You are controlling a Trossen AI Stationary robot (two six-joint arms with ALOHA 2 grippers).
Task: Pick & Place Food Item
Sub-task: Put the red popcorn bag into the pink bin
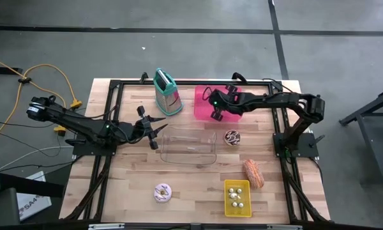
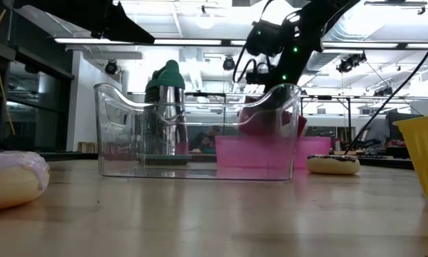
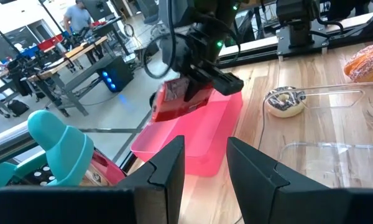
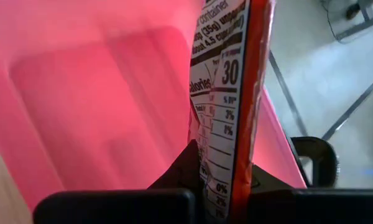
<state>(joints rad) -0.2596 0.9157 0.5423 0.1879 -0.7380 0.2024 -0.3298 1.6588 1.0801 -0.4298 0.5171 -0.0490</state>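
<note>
Right gripper (image 3: 196, 84) is pinching a red snack packet (image 3: 174, 99) between its fingers, jaws pressed tight on the packet's edge, and is holding it just above the pink bin (image 1: 203, 102) near the table's far edge, towards the right corner. In the right wrist view the packet (image 4: 230, 106) is hanging upright with its nutrition panel showing, the bin's floor directly beyond it. To finish well, I judge the arm should be lowering until the packet's bottom is inside the walls, then releasing, so it is not tipping over the rim. Left gripper (image 3: 205, 165) is waiting, half spread and empty, beside the clear container (image 1: 188, 145) at mid-table.
</note>
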